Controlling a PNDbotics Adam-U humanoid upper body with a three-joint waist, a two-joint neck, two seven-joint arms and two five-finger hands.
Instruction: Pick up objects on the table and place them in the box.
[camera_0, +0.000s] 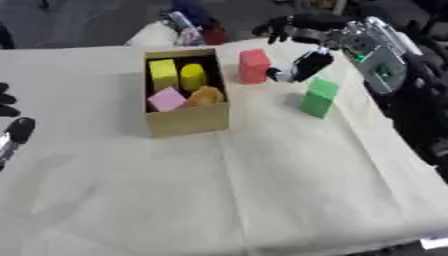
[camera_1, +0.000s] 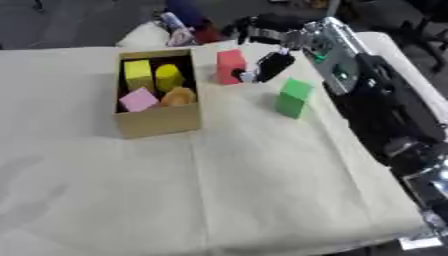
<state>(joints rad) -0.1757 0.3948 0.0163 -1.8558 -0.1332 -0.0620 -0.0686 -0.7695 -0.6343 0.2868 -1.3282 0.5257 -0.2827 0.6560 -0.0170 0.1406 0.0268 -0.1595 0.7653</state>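
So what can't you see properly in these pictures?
- Right hand: blurred in both eye views; whether its fingers touch the red block cannot be told.
- Left hand: cut off by the left eye view's left edge; absent from the right eye view.
- Box: its near wall hides the lower parts of the blocks inside.
- Orange thing in the box: too blurred to name.
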